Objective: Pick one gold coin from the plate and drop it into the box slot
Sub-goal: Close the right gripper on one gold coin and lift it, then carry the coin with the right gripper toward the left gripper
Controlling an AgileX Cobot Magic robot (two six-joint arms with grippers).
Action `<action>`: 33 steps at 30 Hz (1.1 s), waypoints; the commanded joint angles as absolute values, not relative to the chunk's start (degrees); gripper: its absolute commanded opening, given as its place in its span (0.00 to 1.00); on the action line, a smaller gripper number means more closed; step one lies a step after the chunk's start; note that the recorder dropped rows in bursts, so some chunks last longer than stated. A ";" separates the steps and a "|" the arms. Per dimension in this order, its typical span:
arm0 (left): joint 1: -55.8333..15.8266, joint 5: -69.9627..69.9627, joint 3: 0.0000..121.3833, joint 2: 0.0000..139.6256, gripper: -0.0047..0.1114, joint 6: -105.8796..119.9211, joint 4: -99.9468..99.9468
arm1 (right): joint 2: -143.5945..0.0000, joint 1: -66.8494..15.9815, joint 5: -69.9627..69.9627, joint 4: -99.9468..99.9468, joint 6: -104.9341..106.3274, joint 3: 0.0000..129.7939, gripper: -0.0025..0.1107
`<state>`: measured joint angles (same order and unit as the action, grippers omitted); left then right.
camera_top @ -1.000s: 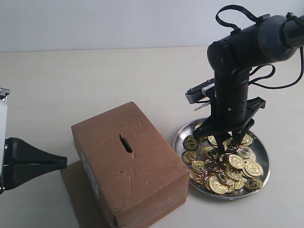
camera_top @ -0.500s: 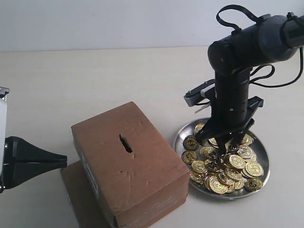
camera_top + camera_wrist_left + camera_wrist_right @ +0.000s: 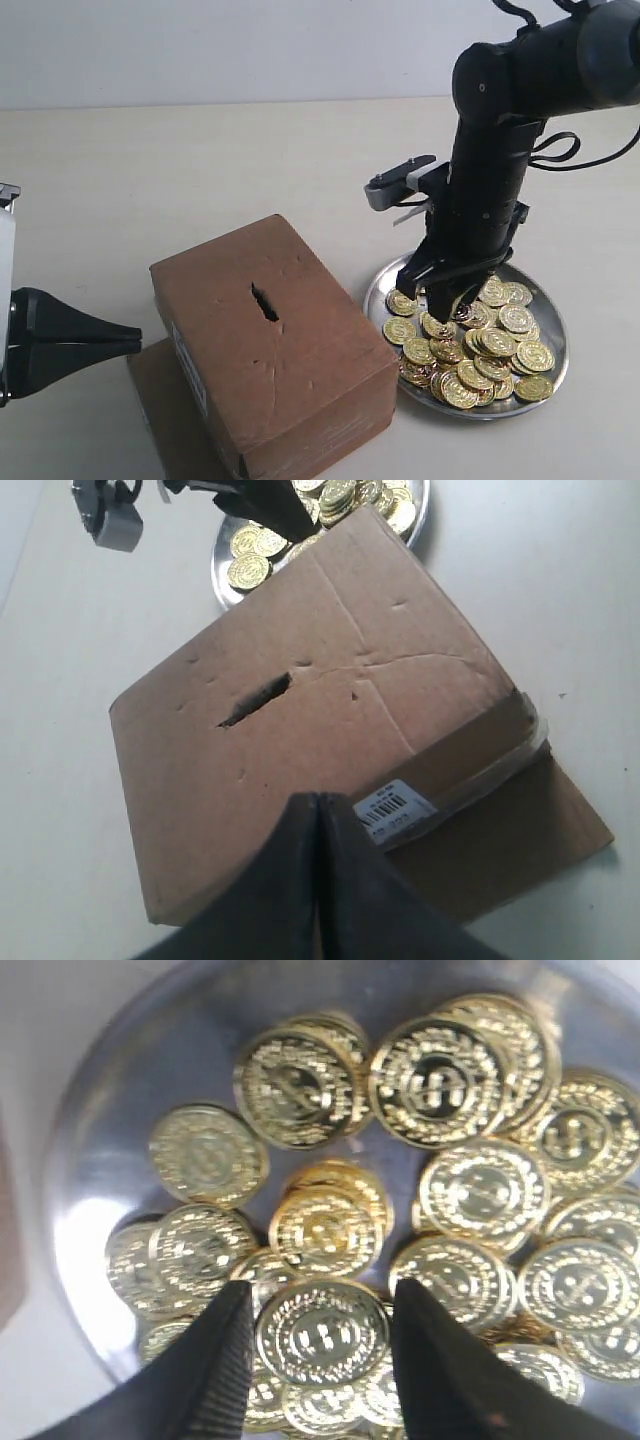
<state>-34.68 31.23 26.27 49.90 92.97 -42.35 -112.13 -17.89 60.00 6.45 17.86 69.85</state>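
Note:
The silver plate [image 3: 556, 352] holds several gold coins and stands right of the brown cardboard box [image 3: 300, 370]. The box's dark slot [image 3: 265, 302] is in its top face. My right gripper [image 3: 445, 300] hangs over the plate's left part. In the right wrist view its two black fingers [image 3: 228, 1360] press the opposite edges of one gold coin [image 3: 322, 1332], above the other coins on the plate [image 3: 120, 1080]. My left gripper [image 3: 133, 342] is shut and empty, left of the box. In the left wrist view its tips [image 3: 318, 802] point at the box [image 3: 400, 650] and slot [image 3: 255, 700].
A flat cardboard sheet [image 3: 160, 390] lies under the box and sticks out at its left. A white barcode label [image 3: 395, 808] is on the box side nearest the left gripper. The beige tabletop [image 3: 200, 170] stretches behind the box.
The right arm has swung left across the plate and risen a little. Its gripper now sits over the plate's left coins. The left arm and the box have not moved.

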 commanded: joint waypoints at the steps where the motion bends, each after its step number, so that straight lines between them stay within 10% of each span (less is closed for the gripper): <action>1: -36.88 31.10 26.63 49.37 0.06 94.18 -42.25 | -108.40 -17.97 63.68 17.69 28.43 69.71 0.30; 13: -46.66 28.63 26.63 48.97 0.54 111.25 -42.25 | -98.11 -17.97 69.96 37.84 49.55 69.71 0.30; 33: -59.67 15.93 26.63 48.83 0.54 120.24 -42.70 | -81.24 -33.99 69.96 41.61 52.40 63.62 0.30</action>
